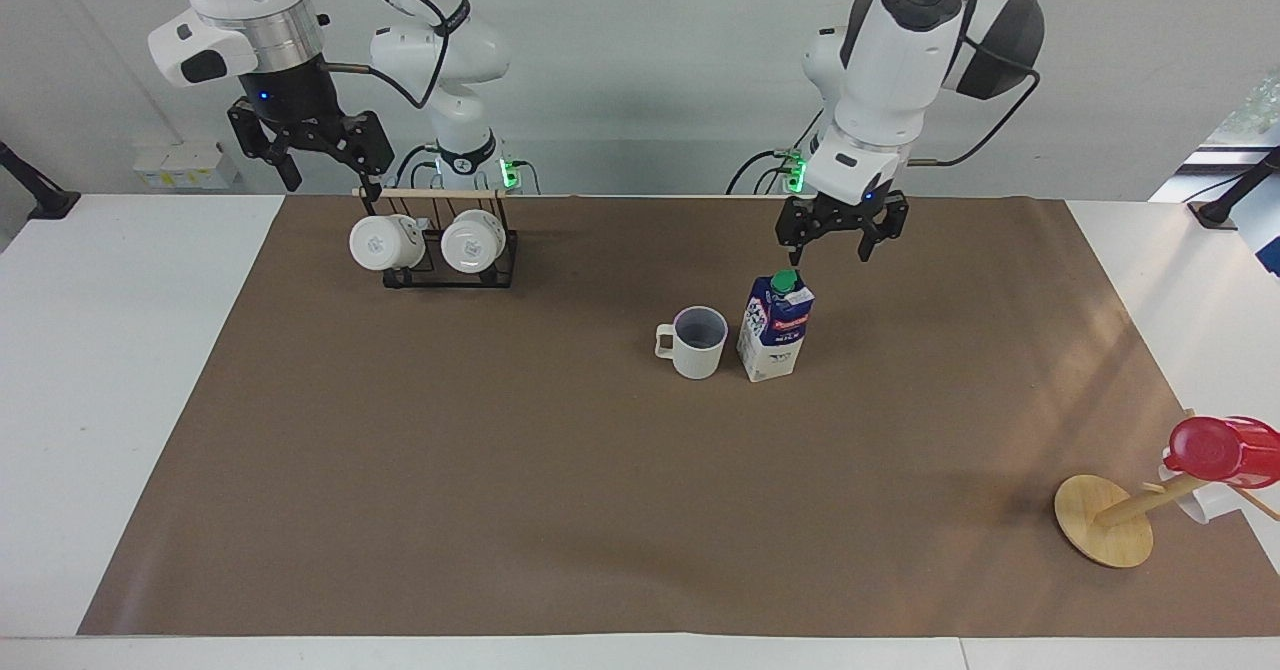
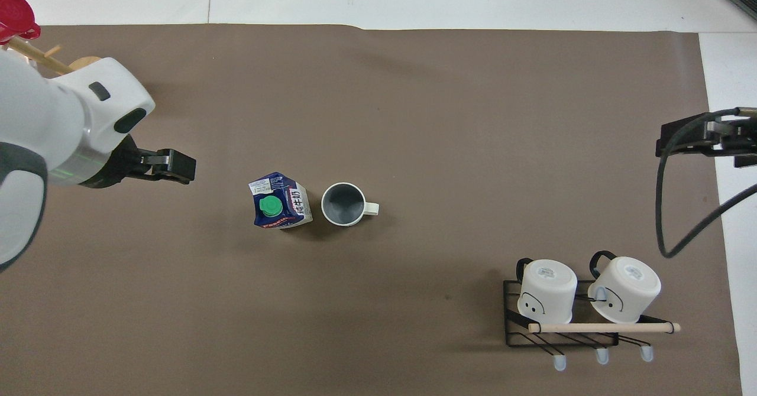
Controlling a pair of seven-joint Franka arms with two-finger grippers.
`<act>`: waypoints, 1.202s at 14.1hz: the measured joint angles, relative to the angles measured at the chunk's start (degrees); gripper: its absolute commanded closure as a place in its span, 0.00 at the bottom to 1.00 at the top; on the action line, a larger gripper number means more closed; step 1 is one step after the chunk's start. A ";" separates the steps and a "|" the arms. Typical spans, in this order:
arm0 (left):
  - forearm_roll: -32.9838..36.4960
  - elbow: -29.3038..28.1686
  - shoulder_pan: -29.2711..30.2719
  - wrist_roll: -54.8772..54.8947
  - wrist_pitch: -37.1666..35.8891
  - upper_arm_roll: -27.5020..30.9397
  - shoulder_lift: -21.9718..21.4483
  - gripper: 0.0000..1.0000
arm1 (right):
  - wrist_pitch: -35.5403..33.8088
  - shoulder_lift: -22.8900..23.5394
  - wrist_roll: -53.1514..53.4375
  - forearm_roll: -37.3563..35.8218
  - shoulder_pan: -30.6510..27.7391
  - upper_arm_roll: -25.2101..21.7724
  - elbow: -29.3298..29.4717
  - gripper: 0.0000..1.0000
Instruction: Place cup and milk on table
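The milk stands upright on the brown sheet of the table, near the middle, with the cup just beside it toward the right arm's end, mouth up and handle turned away from the carton. A narrow gap seems to separate them, though from these angles a light touch cannot be ruled out. Both sit flat and free, so the placing looks done.

The left gripper hangs in the air above the sheet, a little toward the left arm's end from the carton, fingers spread and holding nothing; being clear of the green cap suits a release. The right gripper waits high up, off to the side of the black rack that carries two white mugs, fingers apart and empty.

Open sheet surrounds the pair on every side, well away from the table's edges. The rack sits nearer the robots toward the right arm's end, and the wooden stand with the red cup is well apart at the left arm's end, close to the sheet's edge. Judged from this, the only tight spot is the tall carton, which a sideways sweep could tip into the cup
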 measured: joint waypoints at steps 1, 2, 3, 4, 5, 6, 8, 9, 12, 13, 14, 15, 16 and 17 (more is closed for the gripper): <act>0.00 0.02 1.75 2.59 -1.05 0.06 -0.36 0.00 | -0.17 0.00 0.00 0.00 -0.19 0.27 -0.09 0.00; -0.01 0.03 3.29 4.85 -1.94 0.10 -0.69 0.00 | -0.32 0.01 0.00 0.00 -0.52 0.36 -0.19 0.00; -0.13 0.05 4.66 6.80 -2.70 0.13 -1.02 0.00 | -0.52 0.01 -0.01 0.00 -0.87 0.36 -0.25 0.00; -0.48 0.06 6.05 8.43 -3.16 0.15 -1.40 0.00 | -0.65 0.01 -0.02 0.00 -1.08 0.36 -0.27 0.00; -0.89 0.07 7.34 9.63 -3.52 0.16 -1.82 0.00 | -0.73 0.00 -0.02 0.00 -1.11 0.37 -0.30 0.00; -1.14 0.09 8.19 10.26 -3.76 0.19 -2.28 0.00 | -0.74 0.00 -0.02 0.00 -1.11 0.47 -0.32 0.00; -1.25 0.11 8.56 10.40 -4.15 0.14 -3.10 0.00 | -0.75 0.00 -0.02 0.00 -1.10 0.65 -0.32 0.00; -1.26 0.11 8.56 10.40 -4.43 -0.01 -3.47 0.00 | -0.75 0.00 -0.02 0.00 -1.11 0.67 -0.33 0.00; -1.26 0.12 8.56 10.39 -4.66 -0.32 -3.86 0.00 | -0.77 0.00 -0.02 0.08 -1.11 0.69 -0.36 0.00; -1.26 0.15 8.56 10.39 -4.66 -0.34 -3.94 0.00 | -0.77 0.00 -0.02 0.31 -1.10 0.70 -0.38 0.00; -1.26 0.16 8.56 10.39 -4.65 -0.39 -4.05 0.00 | -0.77 0.00 -0.02 0.79 -1.10 0.73 -0.40 0.00; -1.27 0.17 8.56 10.39 -4.65 -0.51 -4.15 0.00 | -0.77 0.00 -0.02 1.18 -1.10 0.75 -0.41 0.00; -1.29 0.18 8.55 10.39 -4.65 -0.64 -4.23 0.00 | -0.77 0.00 -0.02 1.30 -1.10 0.75 -0.41 0.00; -1.29 0.18 8.55 10.39 -4.65 -0.71 -4.27 0.00 | -0.77 0.00 -0.02 1.31 -1.12 0.74 -0.41 0.00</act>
